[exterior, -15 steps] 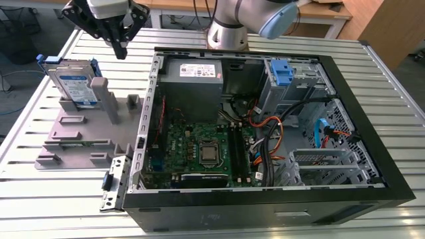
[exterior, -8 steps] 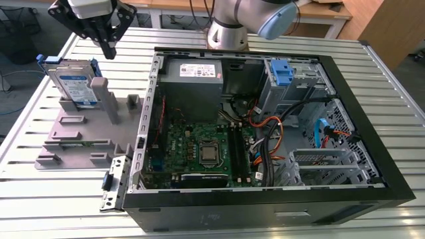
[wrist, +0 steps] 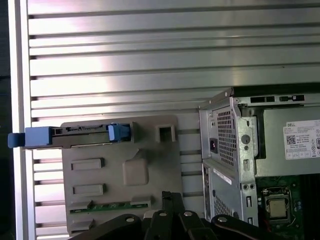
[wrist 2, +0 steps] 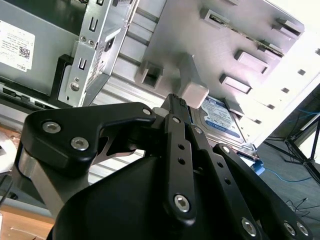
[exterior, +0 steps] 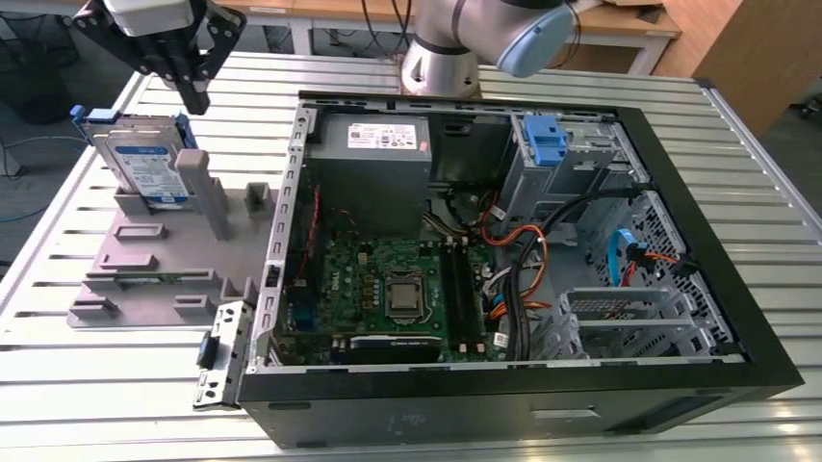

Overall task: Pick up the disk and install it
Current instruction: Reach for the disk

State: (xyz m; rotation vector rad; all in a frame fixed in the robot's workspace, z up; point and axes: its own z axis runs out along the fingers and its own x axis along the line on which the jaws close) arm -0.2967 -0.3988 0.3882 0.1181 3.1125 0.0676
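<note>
The slatted tabletop (exterior: 115, 385) carries the two big items. An open case (exterior: 514, 414) fills the centre and right of the exterior view, and a grey holder (exterior: 141, 260) lies at the left.

Inside the case, the drive cage (exterior: 584, 154) sits in the upper right corner. No drive with a blue-and-white label can be seen in it, though its inside is hard to make out.

The disk (exterior: 144, 159) stands on edge in a slot of the holder at the upper left of the exterior view, label face outward, with blue rails along its sides. The first wrist view shows it edge-on at the left of the frame (wrist: 80, 131). The second wrist view shows its label at the right of centre (wrist 2: 222, 117), past a grey post.

By this the task looks barely begun: the disk is not picked up, and both the lift and the fitting into the case are left to do.

The gripper (exterior: 195, 96) hangs at the upper left of the exterior view, its tip near the disk's upper edge but apart from it. Its jaws look drawn together with no gap between the tips, and both wrist views (wrist 2: 176, 101) (wrist: 170, 197) show the same. They hold nothing and touch nothing.
</note>
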